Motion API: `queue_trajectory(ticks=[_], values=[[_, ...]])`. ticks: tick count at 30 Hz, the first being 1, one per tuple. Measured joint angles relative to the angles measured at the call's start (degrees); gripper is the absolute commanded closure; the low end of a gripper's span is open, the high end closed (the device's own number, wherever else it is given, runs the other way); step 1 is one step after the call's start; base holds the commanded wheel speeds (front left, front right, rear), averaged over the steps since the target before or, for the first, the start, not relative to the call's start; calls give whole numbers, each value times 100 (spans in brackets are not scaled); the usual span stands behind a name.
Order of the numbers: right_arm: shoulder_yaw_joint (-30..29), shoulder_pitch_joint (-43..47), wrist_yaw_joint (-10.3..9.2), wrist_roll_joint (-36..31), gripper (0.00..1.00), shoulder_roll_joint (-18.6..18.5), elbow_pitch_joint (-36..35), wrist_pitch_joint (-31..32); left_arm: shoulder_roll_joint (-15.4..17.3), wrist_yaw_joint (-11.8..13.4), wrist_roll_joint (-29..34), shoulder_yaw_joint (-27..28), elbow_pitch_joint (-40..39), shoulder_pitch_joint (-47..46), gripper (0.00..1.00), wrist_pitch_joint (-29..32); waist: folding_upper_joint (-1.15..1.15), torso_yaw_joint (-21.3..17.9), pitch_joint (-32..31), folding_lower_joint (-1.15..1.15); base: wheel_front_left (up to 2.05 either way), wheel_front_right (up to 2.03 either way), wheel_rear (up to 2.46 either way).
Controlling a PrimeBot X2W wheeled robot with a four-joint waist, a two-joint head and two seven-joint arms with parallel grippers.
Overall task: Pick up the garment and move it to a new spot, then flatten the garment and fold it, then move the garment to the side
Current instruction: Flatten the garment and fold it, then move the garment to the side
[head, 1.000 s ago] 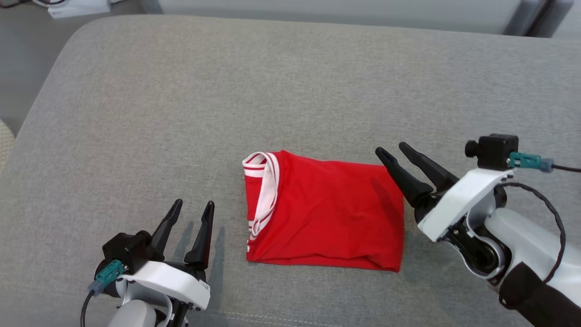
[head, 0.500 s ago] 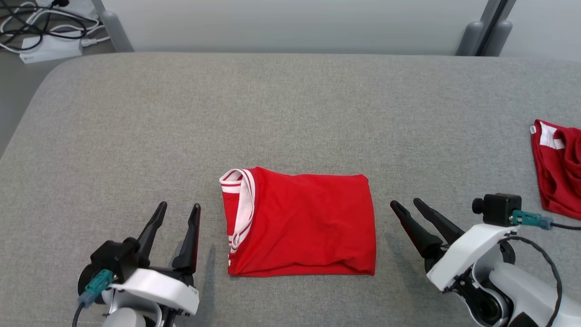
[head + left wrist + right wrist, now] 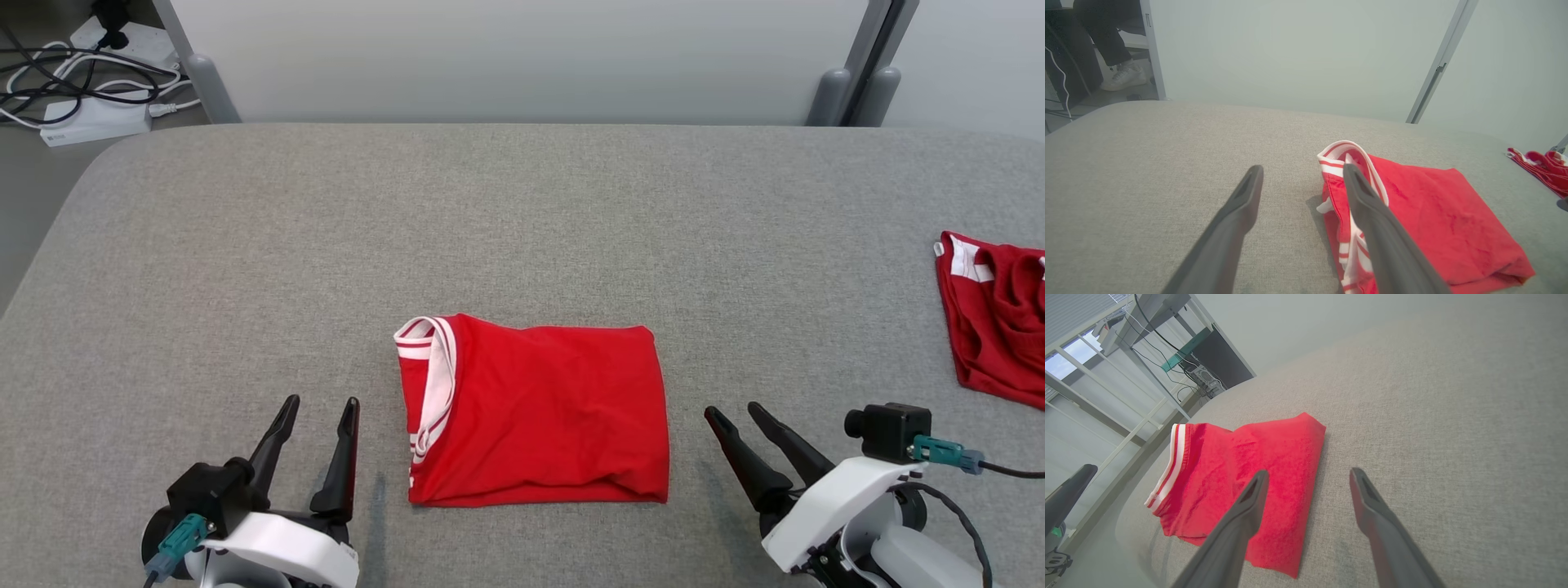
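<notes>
Folded garment (image 3: 535, 412) lies long axis 9-to-3 o'clock; left gripper (image 3: 322, 400) at its 9, right gripper (image 3: 731, 408) at 3, both spread wide, empty, equally near.

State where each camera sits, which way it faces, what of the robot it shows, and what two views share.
Head view: on the head, looking down at the folded garment on the cushion; left gripper and right gripper show, open.
Left wrist view: on the left wrist, looking along its fingers past the garment's striped end.
Right wrist view: on the right wrist, facing the garment's plain end; its fingers show.
Shared: head and left wrist views show a second garment.
</notes>
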Motion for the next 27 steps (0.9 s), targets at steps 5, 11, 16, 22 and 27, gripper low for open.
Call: queue_trajectory(ticks=[5, 11, 16, 22, 27], values=[[-118, -2, 0, -304, 0, 45, 111, 0, -2, 0, 24, -62, -1, 0, 0, 0, 0, 62, 39, 0, 0, 0, 0], [-85, -6, 0, -302, 0, 186, 350, 2, -1, 0, 14, -220, -8, -3, 0, 0, 0, 249, 149, 0, 0, 0, 0], [29, -101, 0, -149, 0, 225, 471, 14, 1, 0, -37, -272, -16, -27, 0, 0, 0, 460, 314, 0, 0, 0, 0], [65, -359, 0, 91, 0, 249, 695, 137, -1, 0, -74, -291, -37, -100, 0, 1, 0, 729, 548, 0, 0, 0, 0], [194, -586, -1, 197, 0, 223, 738, 269, -19, 0, -91, -344, -69, -216, 0, 0, 0, 916, 739, 0, 0, 0, 0]])
